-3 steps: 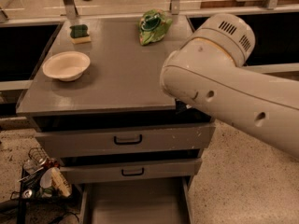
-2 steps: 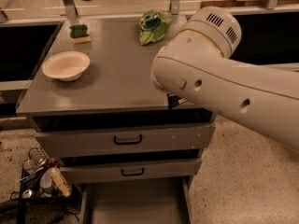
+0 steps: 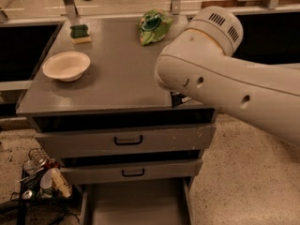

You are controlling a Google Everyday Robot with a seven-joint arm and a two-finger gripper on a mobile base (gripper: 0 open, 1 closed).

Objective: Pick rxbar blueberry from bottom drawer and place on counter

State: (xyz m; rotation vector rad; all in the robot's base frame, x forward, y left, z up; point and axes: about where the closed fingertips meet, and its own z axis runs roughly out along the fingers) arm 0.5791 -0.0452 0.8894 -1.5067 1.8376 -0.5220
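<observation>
Item: rxbar blueberry, likely the dark, pale-lettered sliver at right front edge of worktop, centre frame; long axis unclear. 
Claw: screened by white arm directly above; grip cannot be told. 
Bottom drawer: pulled open, lower centre.

The broad grey painted surface looks matt and faintly scuffed, like the shallow grey bottom drawer. The big cream robot arm has a smooth plastic shell with a soft sheen. The item, tucked under it at the surface's right front edge, shows dark and matt with pale lettering. The round cream bowl looks smooth, the crumpled green bag glossy.
</observation>
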